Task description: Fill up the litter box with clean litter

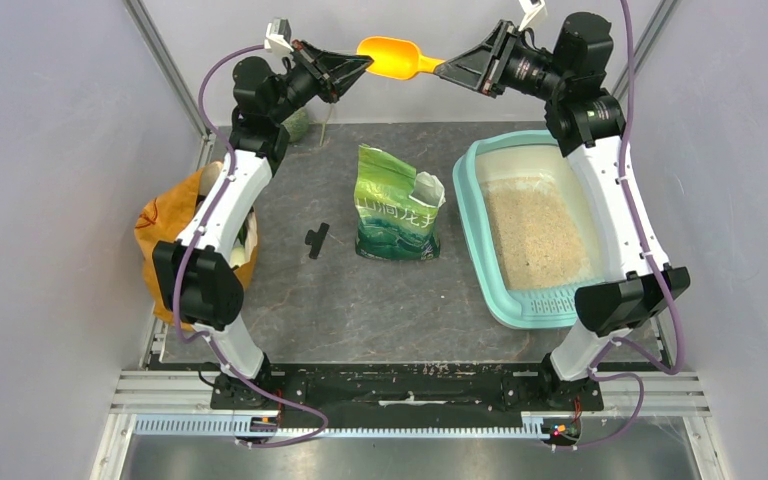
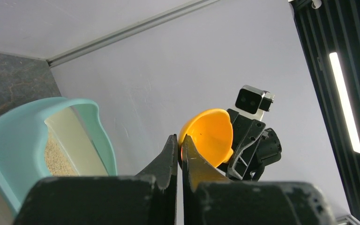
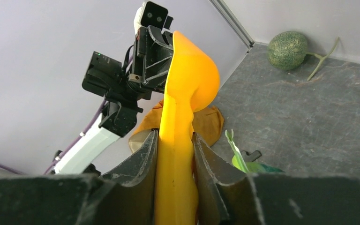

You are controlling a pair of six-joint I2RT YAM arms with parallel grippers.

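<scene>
An orange scoop hangs high over the back of the table, held between both arms. My left gripper is shut on the rim of its bowl, the fingertips pinching the thin edge. My right gripper is shut on the handle, with both fingers pressed against its sides. The scoop's bowl looks empty. The light-teal litter box lies at the right under the right arm, with pale beige clean litter spread over its floor. The left wrist view shows its rim and some litter.
A green printed pouch stands open mid-table. An orange sack slumps at the left edge under the left arm. A small black piece lies left of the pouch. A green melon rests at the back wall.
</scene>
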